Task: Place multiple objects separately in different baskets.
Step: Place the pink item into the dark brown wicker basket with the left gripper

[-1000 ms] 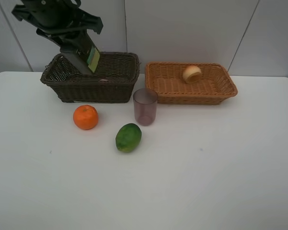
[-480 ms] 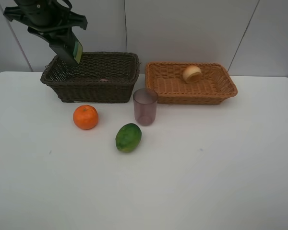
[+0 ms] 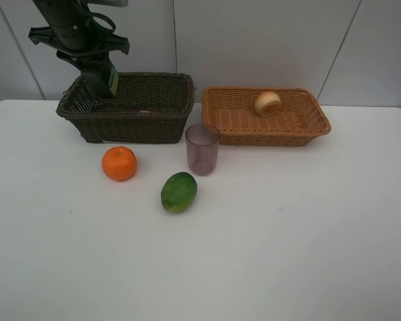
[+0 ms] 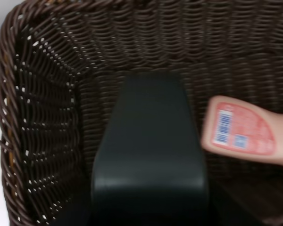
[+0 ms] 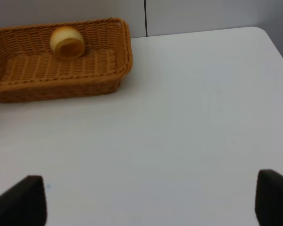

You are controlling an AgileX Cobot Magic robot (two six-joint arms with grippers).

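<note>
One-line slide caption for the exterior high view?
Left gripper holds dark green bottle over dark brown basket; tangerine, green fruit and mauve cup sit on table, peach in tan basket.

No legible text; pink bottle (image 4: pixel 245 129) label shows barcode, print too blurred.
</note>
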